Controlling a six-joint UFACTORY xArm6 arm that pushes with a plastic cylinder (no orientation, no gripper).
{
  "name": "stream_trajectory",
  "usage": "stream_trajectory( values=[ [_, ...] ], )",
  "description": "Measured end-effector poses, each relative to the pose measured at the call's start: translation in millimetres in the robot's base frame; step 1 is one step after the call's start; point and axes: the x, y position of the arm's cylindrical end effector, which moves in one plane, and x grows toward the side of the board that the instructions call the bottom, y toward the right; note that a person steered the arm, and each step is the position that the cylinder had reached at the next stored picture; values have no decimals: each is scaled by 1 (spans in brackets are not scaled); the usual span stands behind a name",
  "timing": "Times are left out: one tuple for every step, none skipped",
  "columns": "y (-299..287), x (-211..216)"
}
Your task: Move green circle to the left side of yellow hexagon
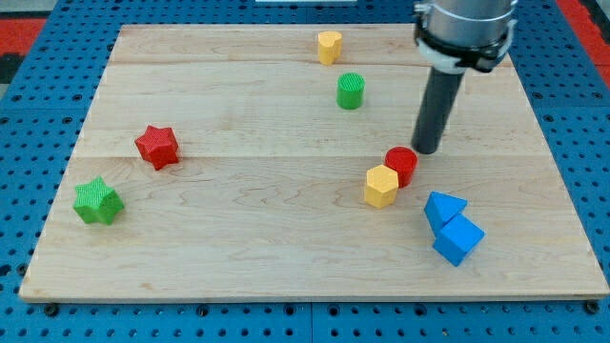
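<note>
- the wooden board fills most of the view, sitting on a blue pegboard that shows around the edges.
- my arm comes down from the view's top right and ends in the dark rod. my tip is on the board just above the red circle, close to it or maybe touching, can't quite tell.
- there's no claw on this rig, just the plain rod, so nothing to be apart, together or clamped on anything.
- two blue blocks sit pressed together at the lower right, well out of the way.
- green star and red star are off on the view's left, not involved.
- yellow hexagon is right of centre, touching the red circle on its upper right.
- green circle is up near the top, above and a bit left of the hexagon and well apart from it. nothing is touching it.
- a second yellow block is just above the green circle, near the top edge.
- my read: the push hasn't started, this is still the approach step.
- next move probably means getting my tip round to the top side of the green circle, between it and that upper yellow block, then shoving it down so it lands left of the hexagon without bumping it.
</note>
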Motion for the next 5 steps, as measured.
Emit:
stream_trajectory(
  values=[
    [31,-74],
    [-18,-134],
    [-77,-154],
    [-121,-146],
    [-89,-111]
  ],
)
